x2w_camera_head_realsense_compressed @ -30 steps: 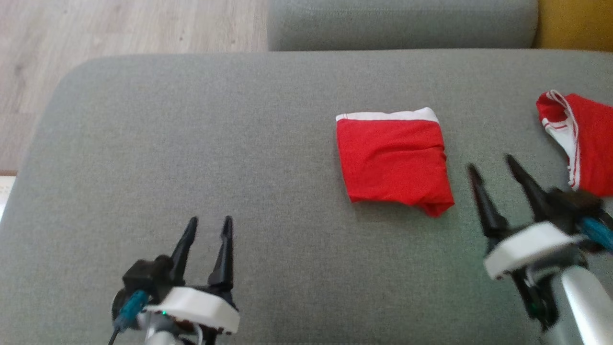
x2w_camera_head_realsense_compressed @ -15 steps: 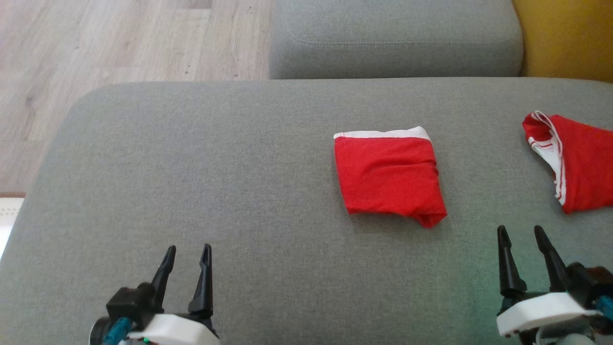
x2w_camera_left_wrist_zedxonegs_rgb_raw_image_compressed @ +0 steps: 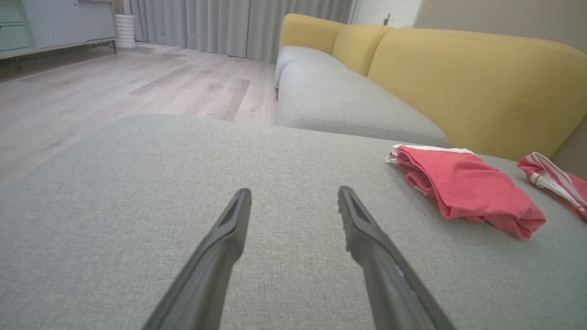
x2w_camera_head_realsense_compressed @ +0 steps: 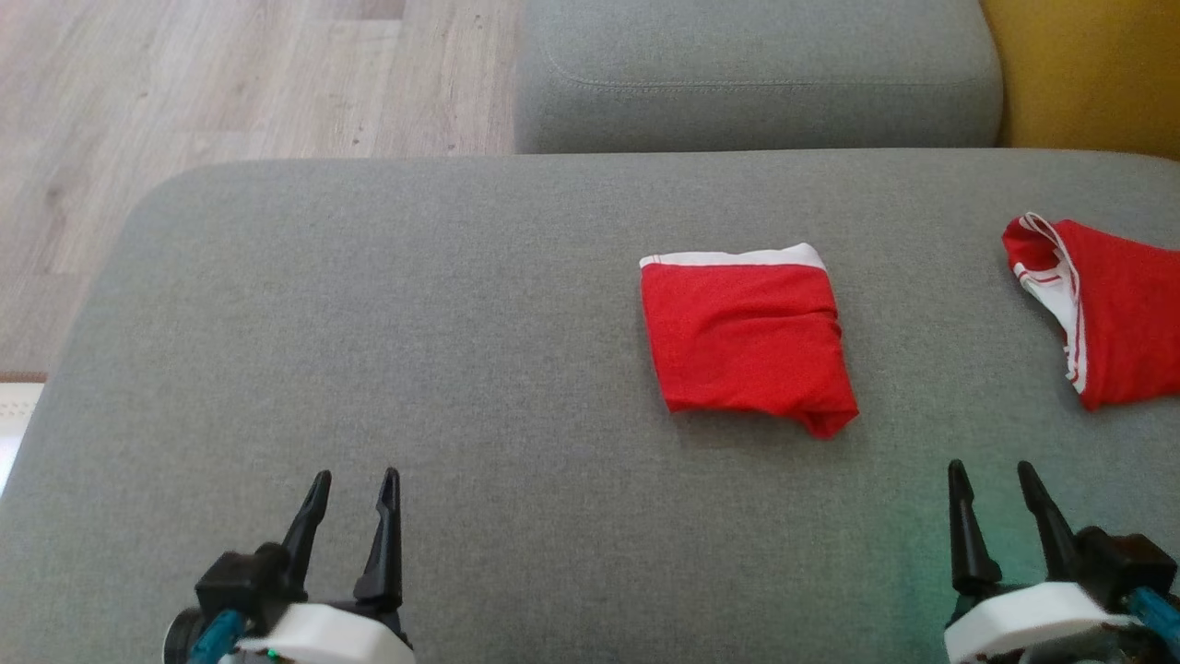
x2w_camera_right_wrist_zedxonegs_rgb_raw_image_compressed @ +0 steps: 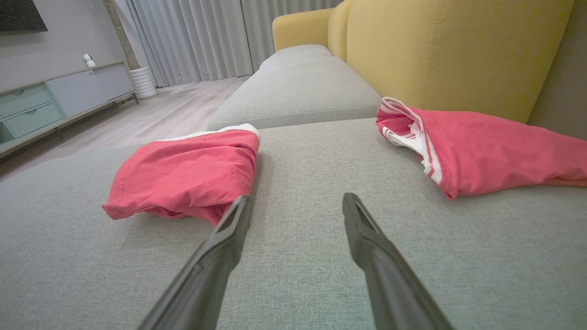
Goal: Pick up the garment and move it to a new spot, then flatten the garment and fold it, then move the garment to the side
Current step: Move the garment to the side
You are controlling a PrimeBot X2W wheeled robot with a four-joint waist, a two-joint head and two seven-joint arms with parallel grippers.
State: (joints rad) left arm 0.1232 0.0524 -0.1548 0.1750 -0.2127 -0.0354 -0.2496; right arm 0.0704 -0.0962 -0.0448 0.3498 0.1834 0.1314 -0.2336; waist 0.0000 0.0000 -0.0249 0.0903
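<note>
**Both claws drawn back, folded garment lying free**

Since a second ago the right claw (x2w_camera_head_realsense_compressed: 988, 466) has pulled away from the lower right corner of the folded red garment (x2w_camera_head_realsense_compressed: 747, 337). It is now at the near right, fingers spread and holding nothing. The left claw (x2w_camera_head_realsense_compressed: 356, 474) has also come nearer, at the near left, likewise spread and empty. The garment lies as before on the grey cushion (x2w_camera_head_realsense_compressed: 415, 323), right of centre, with its white waistband on the far edge. A second red garment (x2w_camera_head_realsense_compressed: 1106, 314) lies loose well to its right. The wrist views add the yellow backrest (x2w_camera_left_wrist_zedxonegs_rgb_raw_image_compressed: 481, 82) and grey curtains (x2w_camera_left_wrist_zedxonegs_rgb_raw_image_compressed: 229, 23). The right wrist view also takes in a pale drawer cabinet (x2w_camera_right_wrist_zedxonegs_rgb_raw_image_compressed: 59, 96).
</note>
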